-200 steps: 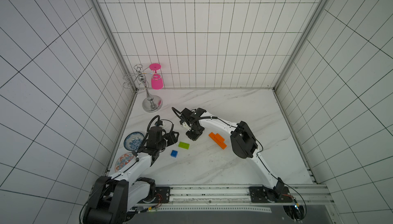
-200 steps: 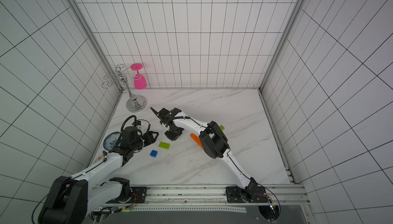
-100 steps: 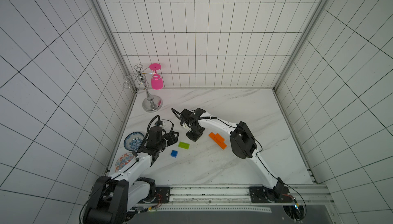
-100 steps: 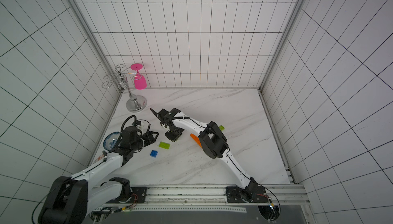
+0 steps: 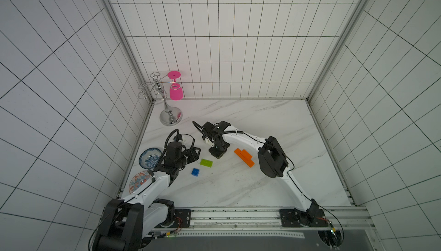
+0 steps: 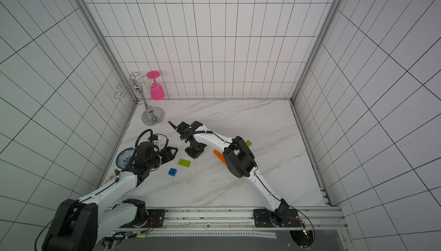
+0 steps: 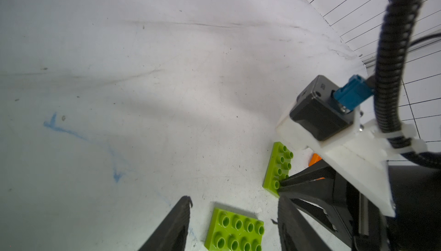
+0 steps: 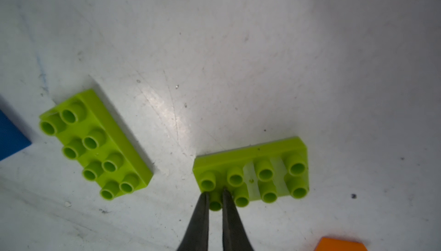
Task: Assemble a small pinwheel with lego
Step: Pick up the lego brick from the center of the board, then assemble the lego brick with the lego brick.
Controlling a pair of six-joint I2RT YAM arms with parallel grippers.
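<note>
Both top views hang high over my counter [image 5: 238, 190], looking down past the lime-green brick [image 8: 250, 173] toward the back wall [image 5: 214, 59]. My right wrist camera sits right above that brick; my left sees it from nearby, low.

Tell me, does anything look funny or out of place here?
Yes. The right gripper seems to pinch just one corner stud of a green brick, not its sides. A stray green brick lies apart from the others, by the right arm's elbow.
</note>
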